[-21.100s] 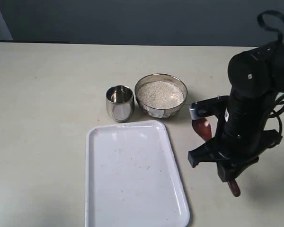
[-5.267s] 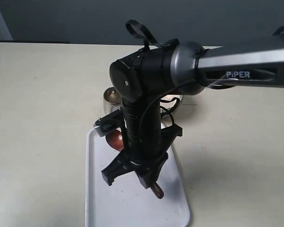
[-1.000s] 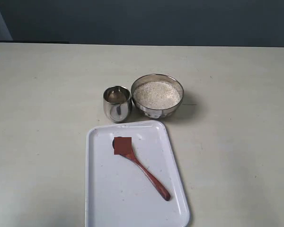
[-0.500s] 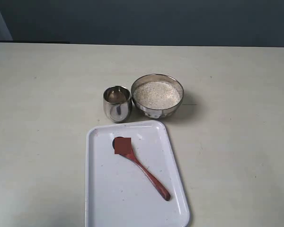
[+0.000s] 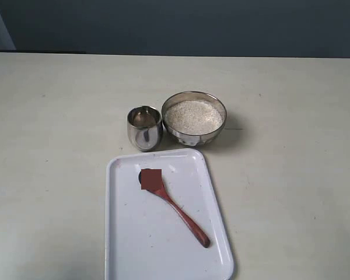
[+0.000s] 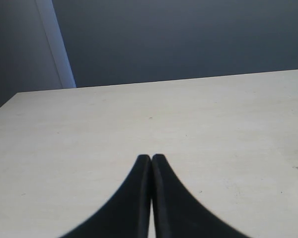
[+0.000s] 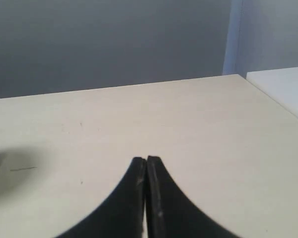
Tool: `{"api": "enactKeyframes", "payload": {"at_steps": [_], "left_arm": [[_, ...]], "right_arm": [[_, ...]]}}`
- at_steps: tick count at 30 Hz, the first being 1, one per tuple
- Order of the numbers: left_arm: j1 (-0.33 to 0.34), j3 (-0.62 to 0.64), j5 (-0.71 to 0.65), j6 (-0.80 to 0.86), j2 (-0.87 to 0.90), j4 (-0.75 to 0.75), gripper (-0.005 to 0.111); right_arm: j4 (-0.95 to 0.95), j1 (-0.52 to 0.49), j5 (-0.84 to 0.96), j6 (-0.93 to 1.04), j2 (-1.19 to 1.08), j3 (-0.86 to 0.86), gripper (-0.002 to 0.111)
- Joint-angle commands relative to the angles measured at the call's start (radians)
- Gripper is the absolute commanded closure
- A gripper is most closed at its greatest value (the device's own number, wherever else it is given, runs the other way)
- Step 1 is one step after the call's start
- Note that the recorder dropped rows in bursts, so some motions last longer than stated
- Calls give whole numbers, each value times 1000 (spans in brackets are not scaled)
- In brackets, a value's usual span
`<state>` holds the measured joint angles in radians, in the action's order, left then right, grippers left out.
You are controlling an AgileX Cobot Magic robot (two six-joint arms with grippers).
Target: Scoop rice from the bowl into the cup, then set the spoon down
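The wooden spoon [image 5: 174,206] lies flat on the white tray [image 5: 128,245], head toward the cup, handle toward the tray's near right corner. Behind the tray stands the steel cup [image 5: 144,127], with some rice inside it. Right beside it is the steel bowl [image 5: 195,134], filled with white rice [image 5: 193,115]. Neither arm shows in the exterior view. My left gripper [image 6: 151,157] is shut on nothing, over bare table. My right gripper [image 7: 146,159] is also shut and empty, over bare table.
The tan table [image 5: 291,175] stretches wide on both sides of the tray. A dark wall [image 5: 175,26] runs behind its far edge. A white surface [image 7: 288,91] sits beyond the table's edge in the right wrist view.
Long before, my right arm carried the spoon from the table's right side to the tray. Over the last second nothing on the table has moved.
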<state>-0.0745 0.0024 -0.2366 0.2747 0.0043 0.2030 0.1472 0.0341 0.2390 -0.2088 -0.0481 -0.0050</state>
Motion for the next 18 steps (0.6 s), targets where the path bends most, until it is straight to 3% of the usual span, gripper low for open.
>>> {"api": "enactKeyframes", "payload": {"at_steps": [1,6,18], "left_arm": [[-7,-2,4,-3,-4,-3,106],[-7,-2,4,-3,-4,-3,106],[-7,-2,4,-3,-4,-3,106]], "right_arm": [[1,-3,17,31,3,5,108],[-105,-3,34,181,3,5,108],[-142,-3,44,188,5,5,108]]}}
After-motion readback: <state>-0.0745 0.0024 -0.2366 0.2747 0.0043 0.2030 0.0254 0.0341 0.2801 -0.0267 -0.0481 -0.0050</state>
